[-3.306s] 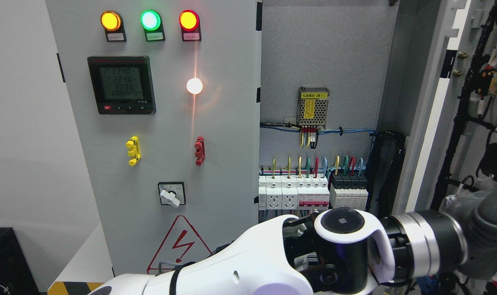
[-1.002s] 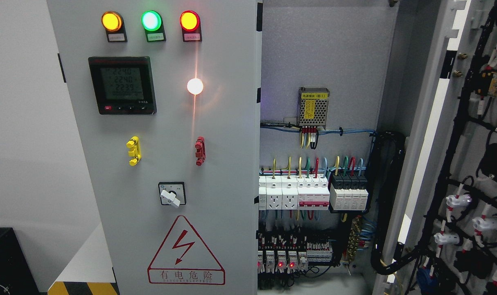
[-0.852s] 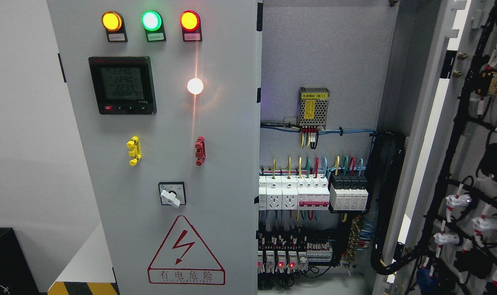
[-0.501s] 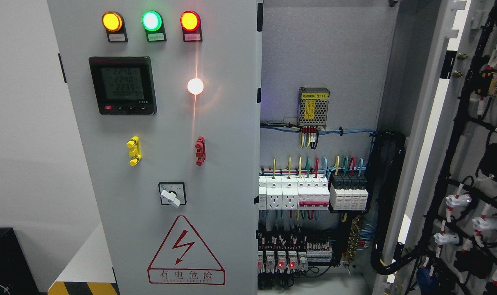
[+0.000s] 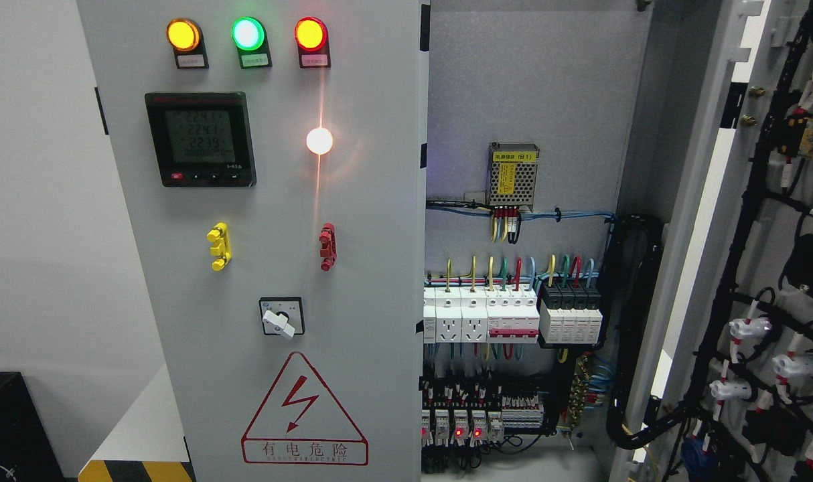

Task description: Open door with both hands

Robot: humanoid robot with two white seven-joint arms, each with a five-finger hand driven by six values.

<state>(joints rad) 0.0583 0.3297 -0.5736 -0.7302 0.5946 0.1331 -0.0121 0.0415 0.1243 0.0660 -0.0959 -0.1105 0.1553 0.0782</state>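
Note:
The grey electrical cabinet has two doors. Its left door is shut and carries four lit lamps, a black digital meter, a yellow handle, a red handle, a rotary switch and a red warning triangle. The right door stands swung open at the picture's right, its inner side covered with black cable bundles. Between them the cabinet's inside is exposed, with breakers and coloured wires. Neither of my arms or hands shows in the head view.
A power supply box hangs on the cabinet's back plate above rows of white and black breakers. A black box sits at the lower left. Yellow-black floor tape runs beside the cabinet's base.
My left arm, which filled the lower frame 3.3 s ago, has dropped out of view. Over the last second only the meter's digits have changed.

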